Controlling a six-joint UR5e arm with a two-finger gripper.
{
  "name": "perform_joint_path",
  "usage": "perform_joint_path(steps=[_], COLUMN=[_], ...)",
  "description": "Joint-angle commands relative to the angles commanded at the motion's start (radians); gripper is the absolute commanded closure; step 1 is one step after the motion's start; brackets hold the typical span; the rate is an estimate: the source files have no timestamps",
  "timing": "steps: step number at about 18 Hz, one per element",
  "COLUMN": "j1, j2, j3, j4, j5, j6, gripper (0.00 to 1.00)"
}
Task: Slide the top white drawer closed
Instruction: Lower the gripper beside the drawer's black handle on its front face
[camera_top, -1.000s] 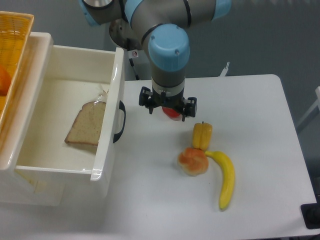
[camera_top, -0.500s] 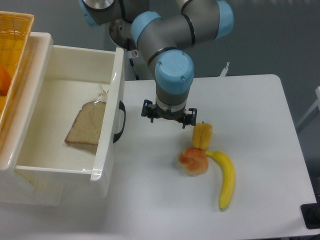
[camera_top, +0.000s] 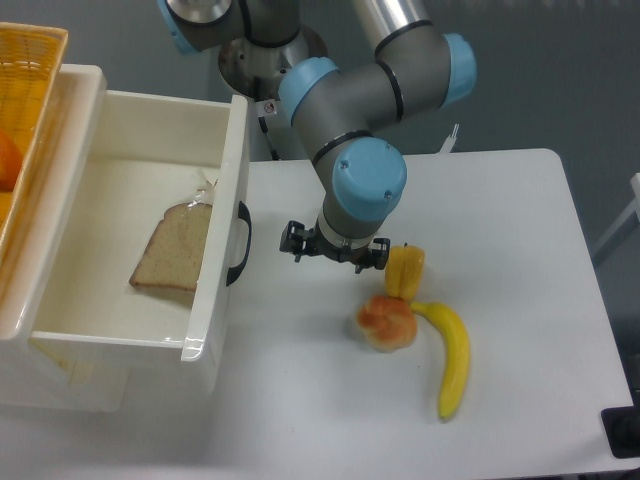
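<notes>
Above the white table, the gripper hangs beneath the blue-capped wrist; its fingers are wide apart and holding nothing. Just right stands a yellow pepper, with an orange bun and banana below. Left, apart, the deep glossy white top drawer stands pulled out, a bread slice inside.

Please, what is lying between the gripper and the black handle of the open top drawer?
Nothing: in the camera view, only bare white table lies between the gripper and the black handle of the top white drawer.
</notes>
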Motion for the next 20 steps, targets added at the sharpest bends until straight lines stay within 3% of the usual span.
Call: perform_joint_path(steps=[5, 20], j1=[-0.002, -0.032], j2=[-0.025, -0.037], j3=[0.0, -0.006], j4=[0.0, 0.0], j5=[-0.06, -0.066], j6=[0.002, 0.008], gripper=[0.0, 0.0])
